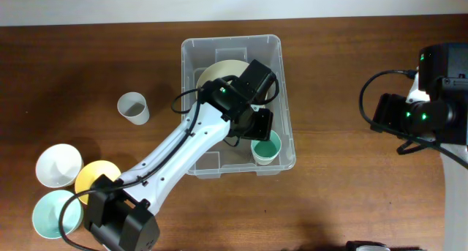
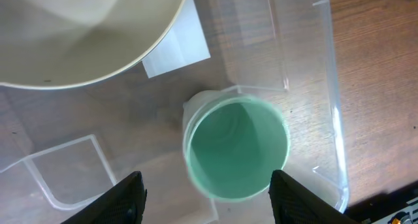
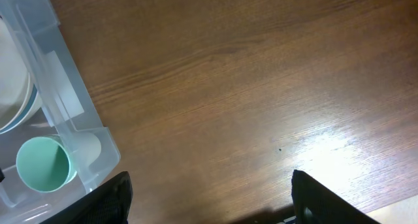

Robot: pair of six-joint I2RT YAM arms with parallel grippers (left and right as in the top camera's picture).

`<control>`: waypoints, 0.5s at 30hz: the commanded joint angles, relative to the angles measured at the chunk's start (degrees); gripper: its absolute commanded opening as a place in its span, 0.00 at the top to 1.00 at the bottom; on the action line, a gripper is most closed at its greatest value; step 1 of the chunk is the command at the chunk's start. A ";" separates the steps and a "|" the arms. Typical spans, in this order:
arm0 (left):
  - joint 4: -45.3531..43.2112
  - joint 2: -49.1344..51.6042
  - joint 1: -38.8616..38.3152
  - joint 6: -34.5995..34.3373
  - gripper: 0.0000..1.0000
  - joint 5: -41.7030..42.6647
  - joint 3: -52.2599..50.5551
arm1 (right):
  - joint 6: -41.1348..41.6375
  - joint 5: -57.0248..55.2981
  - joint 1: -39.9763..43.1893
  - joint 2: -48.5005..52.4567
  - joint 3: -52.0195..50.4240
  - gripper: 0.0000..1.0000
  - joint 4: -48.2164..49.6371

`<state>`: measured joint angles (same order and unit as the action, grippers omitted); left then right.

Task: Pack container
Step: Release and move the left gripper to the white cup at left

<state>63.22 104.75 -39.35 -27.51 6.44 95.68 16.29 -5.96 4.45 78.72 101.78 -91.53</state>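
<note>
The clear plastic container stands at the table's middle back. Inside it are a cream bowl and a green cup upright in its front right corner. My left gripper hangs above the container just above the green cup; its fingers are open with the cup between and below them, not held. The white label and the cream bowl show in the left wrist view. My right gripper is open and empty over bare table, right of the container.
A grey cup stands left of the container. A white bowl, a yellow bowl and a light green bowl sit at the front left. The right arm's base is at the right edge.
</note>
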 commanded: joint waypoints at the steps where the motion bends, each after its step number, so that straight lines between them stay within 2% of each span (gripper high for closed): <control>1: 2.25 -2.80 3.78 -0.26 0.37 -5.60 2.27 | 0.02 -0.31 -0.28 0.15 -0.37 0.26 0.00; 4: 5.29 -6.86 10.49 -0.22 0.32 -12.61 5.31 | 0.02 -0.31 -0.28 0.15 -0.37 0.26 0.00; 5: 6.14 -8.94 14.88 -0.22 0.29 -14.69 6.08 | 0.02 -0.31 -0.28 0.15 -0.37 0.26 0.00; 9: 6.47 -12.41 27.91 -0.26 0.23 -14.84 6.10 | 0.02 -0.31 -0.28 0.15 -0.37 0.26 0.02; 10: 6.69 -12.55 33.20 -0.26 0.21 -14.62 6.10 | 0.02 -0.31 -0.28 0.15 -0.37 0.26 0.02; 15: 6.54 -10.16 46.21 -0.24 0.17 -13.11 3.76 | 0.04 -0.28 -0.28 0.15 -0.37 0.26 0.22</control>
<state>69.54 92.14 1.56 -27.68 -6.61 101.27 16.27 -5.98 4.45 78.72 101.78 -91.50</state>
